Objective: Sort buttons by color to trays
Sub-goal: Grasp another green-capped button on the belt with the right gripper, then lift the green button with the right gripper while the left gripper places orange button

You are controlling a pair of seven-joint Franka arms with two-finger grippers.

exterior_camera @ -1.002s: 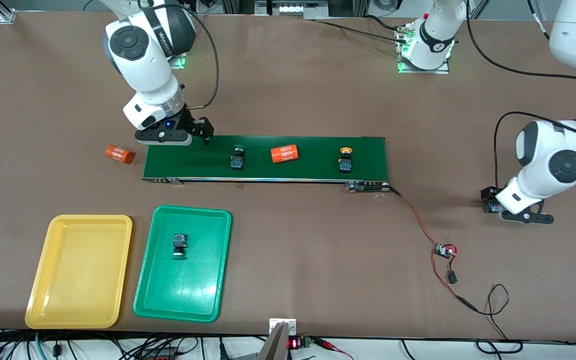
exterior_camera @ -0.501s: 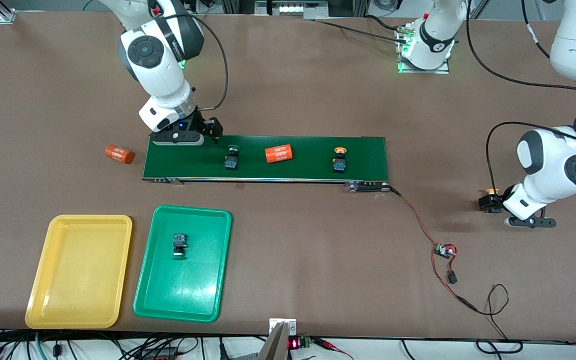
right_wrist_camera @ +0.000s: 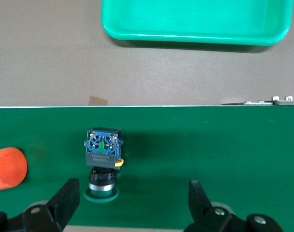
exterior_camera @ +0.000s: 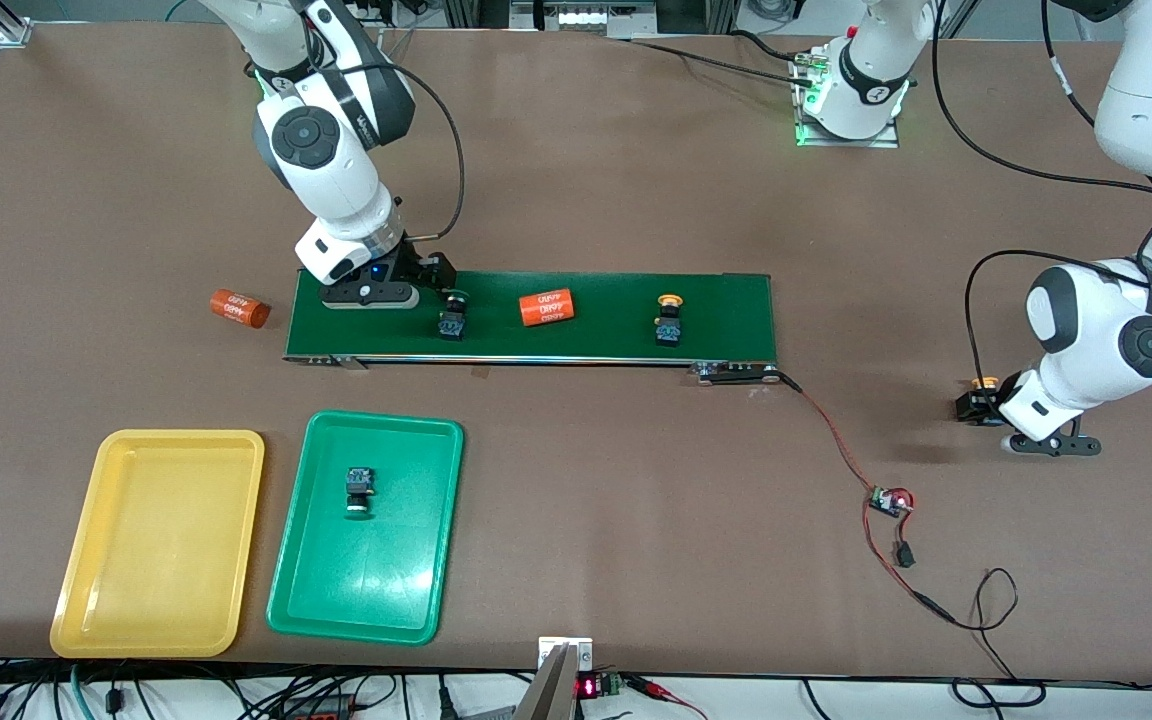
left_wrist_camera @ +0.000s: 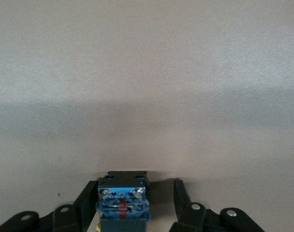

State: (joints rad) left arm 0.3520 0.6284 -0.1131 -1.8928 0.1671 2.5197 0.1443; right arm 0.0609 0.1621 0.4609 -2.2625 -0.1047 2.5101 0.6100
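Front view shows the right gripper (exterior_camera: 433, 278) low over the conveyor belt (exterior_camera: 616, 335), at the right arm's end, with its fingers spread wide and nothing held. A green-capped button (exterior_camera: 452, 316) lies on the belt just beside it; the right wrist view shows this button (right_wrist_camera: 103, 163) between the open fingers (right_wrist_camera: 65, 199) but touching neither. Along the belt toward the left arm's end lie an orange cylinder (exterior_camera: 546, 307) and a yellow-capped button (exterior_camera: 669, 322). A second orange cylinder (exterior_camera: 239, 308) rests on the table off the belt's end. The green tray (exterior_camera: 436, 520) holds one green-capped button (exterior_camera: 359, 490); the yellow tray (exterior_camera: 161, 543) lies beside it. The left gripper (exterior_camera: 976, 405) hangs over bare table, closing on a yellow-capped button (left_wrist_camera: 123, 203).
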